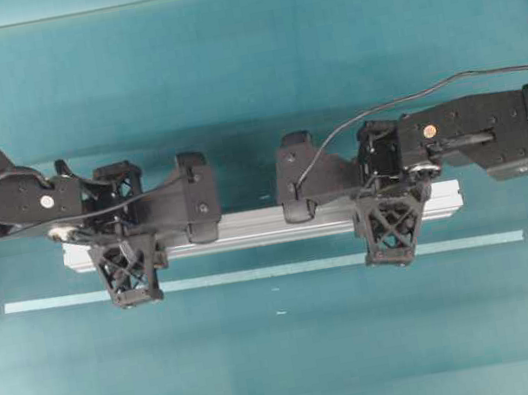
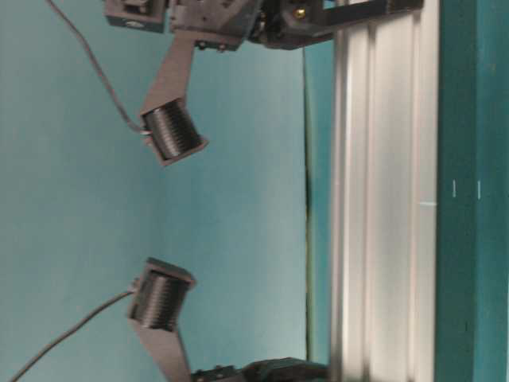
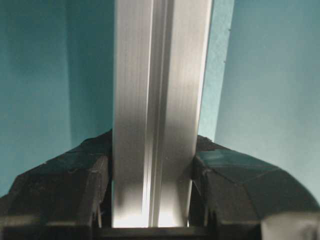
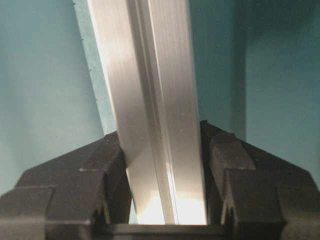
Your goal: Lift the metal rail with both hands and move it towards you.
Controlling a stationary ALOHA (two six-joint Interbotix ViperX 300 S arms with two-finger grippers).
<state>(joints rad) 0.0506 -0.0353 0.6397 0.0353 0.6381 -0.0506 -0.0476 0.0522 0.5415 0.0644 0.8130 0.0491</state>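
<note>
- You are handling the metal rail (image 1: 269, 225), a grooved aluminium bar that looks rigid and moderately heavy for its length; judging by its bare, shiny faces, it may be slick against the pads, so you are relying on squeeze rather than friction alone.
- It is sitting between the fingers of both pincers, one hold near each end, which looks like the right spacing: gripping that far apart is keeping the bar from pivoting or sagging to one side.
- The left pincer (image 1: 131, 270) is clamping the rail across its width; in the left wrist view the fingers (image 3: 75, 185) are pressing both side faces with no gap showing.
- The right pincer (image 1: 393, 227) is likewise clamping the rail; in the right wrist view the bar (image 4: 150, 110) is running slightly askew between the fingers, so watch for twist.
- The long axis is running straight from one pincer to the other, across the tabletop (image 1: 292, 365), with the grooves lengthwise.
- Whether the rail is clear of the tabletop you cannot tell for certain from these views.
- Just on the near side of both pincers, a thin pale tape strip (image 1: 256, 273) is lying parallel to the rail.
</note>
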